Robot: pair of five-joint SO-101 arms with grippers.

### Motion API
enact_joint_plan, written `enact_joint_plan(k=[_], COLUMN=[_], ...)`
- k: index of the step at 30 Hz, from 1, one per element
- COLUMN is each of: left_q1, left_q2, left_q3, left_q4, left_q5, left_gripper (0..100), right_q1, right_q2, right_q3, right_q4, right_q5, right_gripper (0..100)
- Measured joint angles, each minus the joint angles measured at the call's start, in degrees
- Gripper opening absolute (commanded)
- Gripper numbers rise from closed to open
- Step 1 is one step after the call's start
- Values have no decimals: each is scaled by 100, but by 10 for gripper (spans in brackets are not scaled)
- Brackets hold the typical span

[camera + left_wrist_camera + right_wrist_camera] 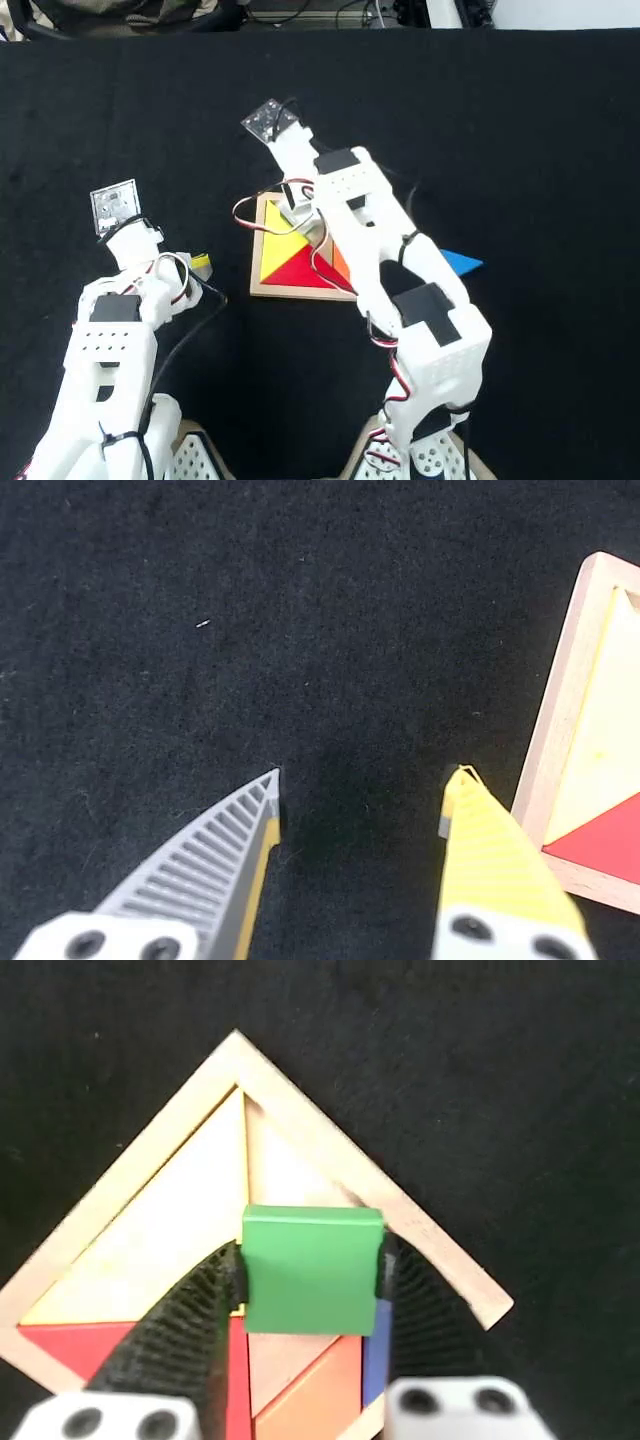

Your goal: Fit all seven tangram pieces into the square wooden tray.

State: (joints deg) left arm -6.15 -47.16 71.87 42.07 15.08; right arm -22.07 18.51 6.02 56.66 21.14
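The right gripper (310, 1258) is clenched on a green square tangram piece (312, 1295), holding it over the square wooden tray's (330, 1138) bare corner, beside the large yellow triangle (274, 250). The left gripper (367, 775) hangs released and empty just beside the tray's rim. A blue triangle (460, 262) lies outside the tray, on its far side from that gripper.

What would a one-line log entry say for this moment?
right gripper: shut on green square, over tray | left gripper: open, beside tray | blue triangle: outside tray
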Motion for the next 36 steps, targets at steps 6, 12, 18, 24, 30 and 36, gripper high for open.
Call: enact_joint_plan(k=[6,12,18,24,30,36], left_q1=[0,0,0,0,0,0], left_q2=[0,0,0,0,0,0], left_q3=[0,0,0,0,0,0], left_q4=[0,0,0,0,0,0], left_q5=[0,0,0,0,0,0], left_gripper=[259,259,259,259,259,259], right_q1=[0,0,0,-237,-290,-290], right_q2=[0,0,0,0,0,0], right_q3=[18,79,211,378,422,422], right_q4=[18,70,70,123,123,123], right_q5=[0,0,0,141,220,237], right_gripper=[184,184,185,290,307,306])
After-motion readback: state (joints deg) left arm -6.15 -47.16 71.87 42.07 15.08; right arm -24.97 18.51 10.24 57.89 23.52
